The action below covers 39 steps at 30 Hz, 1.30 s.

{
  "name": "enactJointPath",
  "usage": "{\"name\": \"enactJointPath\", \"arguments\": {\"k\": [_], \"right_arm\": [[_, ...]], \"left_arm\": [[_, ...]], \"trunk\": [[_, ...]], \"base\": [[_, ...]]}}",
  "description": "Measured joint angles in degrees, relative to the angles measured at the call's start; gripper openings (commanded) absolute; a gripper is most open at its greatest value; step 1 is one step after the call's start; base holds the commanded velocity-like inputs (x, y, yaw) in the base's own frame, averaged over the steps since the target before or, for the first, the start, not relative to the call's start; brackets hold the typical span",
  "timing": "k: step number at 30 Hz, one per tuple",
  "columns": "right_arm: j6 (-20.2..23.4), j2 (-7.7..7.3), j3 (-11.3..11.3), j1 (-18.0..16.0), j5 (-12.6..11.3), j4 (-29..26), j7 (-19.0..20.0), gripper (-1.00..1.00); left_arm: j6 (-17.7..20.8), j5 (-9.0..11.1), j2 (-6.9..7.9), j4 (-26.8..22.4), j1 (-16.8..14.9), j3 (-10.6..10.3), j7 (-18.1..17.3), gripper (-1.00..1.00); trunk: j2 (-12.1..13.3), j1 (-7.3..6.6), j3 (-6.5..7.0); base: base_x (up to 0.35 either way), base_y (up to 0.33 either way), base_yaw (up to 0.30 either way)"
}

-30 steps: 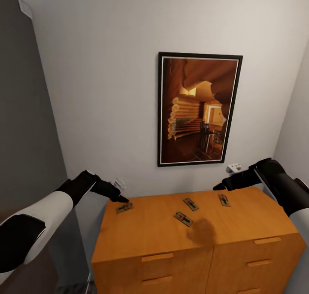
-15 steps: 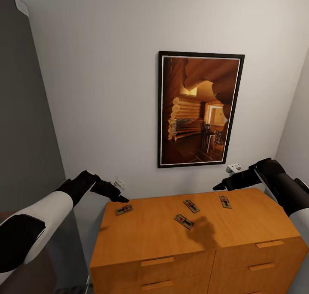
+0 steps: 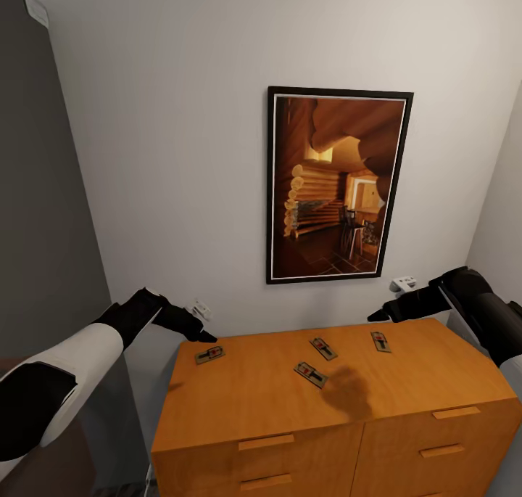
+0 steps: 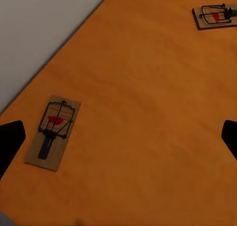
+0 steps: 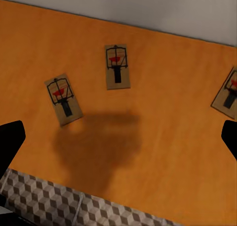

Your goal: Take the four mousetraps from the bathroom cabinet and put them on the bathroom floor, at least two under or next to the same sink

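Four mousetraps lie on the flat top of the orange-brown cabinet (image 3: 254, 403): one at the left (image 3: 209, 354), two near the middle (image 3: 310, 373) (image 3: 322, 347) and one at the right (image 3: 380, 341). My left gripper (image 3: 203, 333) hovers just above and behind the left mousetrap (image 4: 53, 132), open, its dark fingertips (image 4: 10, 142) spread wide. Above the cabinet's back right part my right gripper (image 3: 378, 315) also hangs open, fingertips (image 5: 229, 139) far apart, over the mousetraps (image 5: 117, 66) (image 5: 63, 100) (image 5: 228, 93). Neither holds anything.
A framed picture (image 3: 337, 185) hangs on the white wall behind the cabinet. A dark grey wall panel (image 3: 43, 214) stands at the left. White parts of my grippers show just above the cabinet top. The cube-patterned floor (image 5: 74, 206) shows past the cabinet's edge.
The head view shifted slightly a second ago, so the camera moved. Since then my right gripper has drifted a little to the right. The mousetraps and left arm have stayed put.
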Motion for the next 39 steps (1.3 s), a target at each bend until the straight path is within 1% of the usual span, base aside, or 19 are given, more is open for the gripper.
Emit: {"name": "enactJointPath", "arguments": {"k": [1,6,13,17,21,24,25,31,39], "right_arm": [[0.0,0.00,0.0,0.0,0.0,0.0,0.0,1.00],[0.0,-1.20,-0.1,0.0,-0.1,0.0,0.5,1.00],[0.0,-1.76,-0.1,0.0,0.0,0.0,4.0,1.00],[0.0,-2.23,-0.1,0.0,0.0,0.0,4.8,1.00],[0.0,-3.00,-0.1,0.0,0.0,0.0,5.3,1.00],[0.0,-3.30,-0.1,0.0,0.0,0.0,5.3,1.00],[0.0,-3.54,-0.1,0.0,0.0,0.0,5.4,1.00],[0.0,-3.92,0.0,0.0,0.0,0.0,5.4,1.00],[0.0,-4.09,0.0,0.0,0.0,0.0,5.5,1.00]], "left_arm": [[0.0,0.0,0.00,0.0,0.0,0.0,0.0,1.00],[0.0,0.0,0.00,0.0,0.0,-0.1,-0.1,1.00],[-0.1,0.0,0.00,0.0,0.0,-0.1,-0.1,1.00],[-0.1,-0.1,0.00,0.0,0.0,-0.1,-0.1,1.00],[-0.1,-0.2,0.00,0.0,0.0,-0.1,-0.1,1.00],[-0.2,-0.9,0.00,0.0,0.0,-0.1,-0.1,1.00],[-0.2,-2.0,0.00,0.0,0.0,-0.2,-0.1,1.00],[-0.2,-4.5,0.03,-0.1,0.0,0.0,-0.3,1.00],[-0.2,-5.2,0.08,0.0,0.0,0.0,-0.4,1.00]], "trunk": [[0.0,0.00,0.00],[0.0,0.00,0.00],[0.0,0.00,0.00],[0.0,0.00,0.00],[0.0,0.00,0.00],[0.0,0.00,0.00],[0.0,0.00,0.00],[0.0,0.00,0.00],[0.0,0.00,0.00]], "base": [[0.000,0.000,0.000],[0.000,0.000,0.000],[0.000,0.000,0.000],[0.000,0.000,0.000],[0.000,0.000,0.000],[0.000,0.000,0.000],[0.000,0.000,0.000],[0.000,0.000,0.000],[0.000,0.000,0.000]]}}
